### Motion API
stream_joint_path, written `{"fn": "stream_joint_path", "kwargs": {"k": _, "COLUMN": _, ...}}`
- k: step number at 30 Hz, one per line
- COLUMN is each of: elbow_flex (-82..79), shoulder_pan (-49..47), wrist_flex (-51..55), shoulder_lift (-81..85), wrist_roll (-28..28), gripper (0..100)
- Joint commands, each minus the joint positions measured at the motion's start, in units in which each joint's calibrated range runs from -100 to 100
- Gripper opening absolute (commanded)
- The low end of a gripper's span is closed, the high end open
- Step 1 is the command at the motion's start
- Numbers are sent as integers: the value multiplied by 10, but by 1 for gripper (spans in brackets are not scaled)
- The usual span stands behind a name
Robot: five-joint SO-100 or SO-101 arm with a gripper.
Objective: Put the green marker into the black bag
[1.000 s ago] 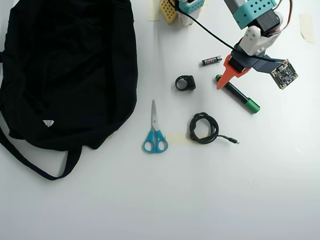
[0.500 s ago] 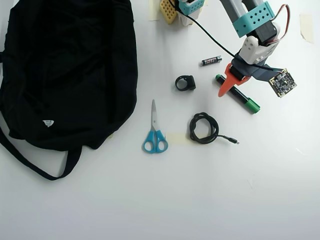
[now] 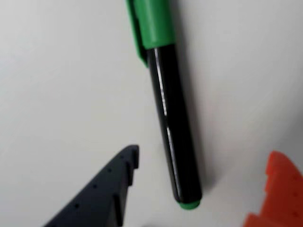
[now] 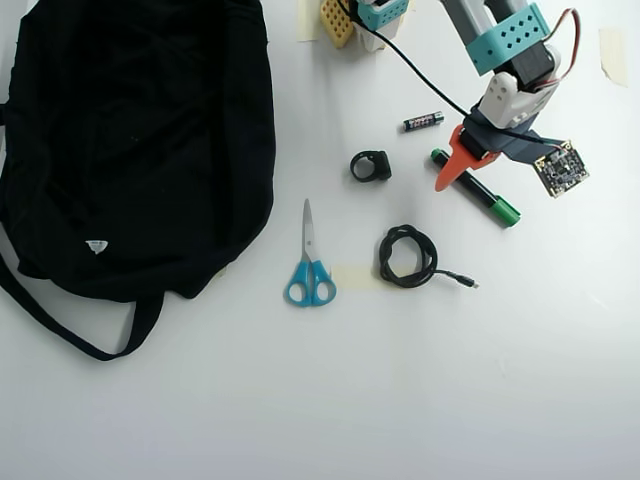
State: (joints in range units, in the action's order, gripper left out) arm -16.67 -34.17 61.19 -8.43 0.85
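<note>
The green marker (image 4: 489, 199) lies on the white table right of centre in the overhead view, a black barrel with a green cap at its lower right end. My gripper (image 4: 465, 170) hovers over its upper left end, with the orange finger (image 4: 450, 166) on the marker's left side. In the wrist view the marker (image 3: 171, 123) runs between the dark finger (image 3: 106, 191) and the orange finger (image 3: 275, 191). The gripper (image 3: 204, 155) is open, and neither finger touches the barrel. The black bag (image 4: 130, 140) lies far left, with its strap looping toward the front.
Between the bag and the marker lie blue-handled scissors (image 4: 309, 268), a coiled black cable (image 4: 407, 257), a small black ring-shaped part (image 4: 371, 165) and an AAA battery (image 4: 423, 121). The arm's base (image 4: 365, 15) stands at the top edge.
The gripper has swung slightly down and along the marker over the last second. The marker and the other items have not moved.
</note>
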Motion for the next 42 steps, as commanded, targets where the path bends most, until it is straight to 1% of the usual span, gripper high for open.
{"fn": "stream_joint_path", "kwargs": {"k": 1, "elbow_flex": 2, "shoulder_pan": 3, "wrist_flex": -7, "shoulder_lift": 2, "wrist_roll": 2, "gripper": 34}}
{"fn": "stream_joint_path", "kwargs": {"k": 14, "elbow_flex": 3, "shoulder_pan": 9, "wrist_flex": -30, "shoulder_lift": -28, "wrist_roll": 2, "gripper": 34}}
{"fn": "stream_joint_path", "kwargs": {"k": 21, "elbow_flex": 4, "shoulder_pan": 7, "wrist_flex": -61, "shoulder_lift": -63, "wrist_roll": 2, "gripper": 34}}
{"fn": "stream_joint_path", "kwargs": {"k": 27, "elbow_flex": 4, "shoulder_pan": 1, "wrist_flex": -61, "shoulder_lift": -67, "wrist_roll": 2, "gripper": 34}}
{"fn": "stream_joint_path", "kwargs": {"k": 32, "elbow_flex": 0, "shoulder_pan": -5, "wrist_flex": -65, "shoulder_lift": -67, "wrist_roll": 11, "gripper": 34}}
{"fn": "stream_joint_path", "kwargs": {"k": 35, "elbow_flex": -16, "shoulder_pan": -11, "wrist_flex": -86, "shoulder_lift": -67, "wrist_roll": 20, "gripper": 34}}
{"fn": "stream_joint_path", "kwargs": {"k": 42, "elbow_flex": -28, "shoulder_pan": -16, "wrist_flex": -104, "shoulder_lift": -67, "wrist_roll": 21, "gripper": 34}}
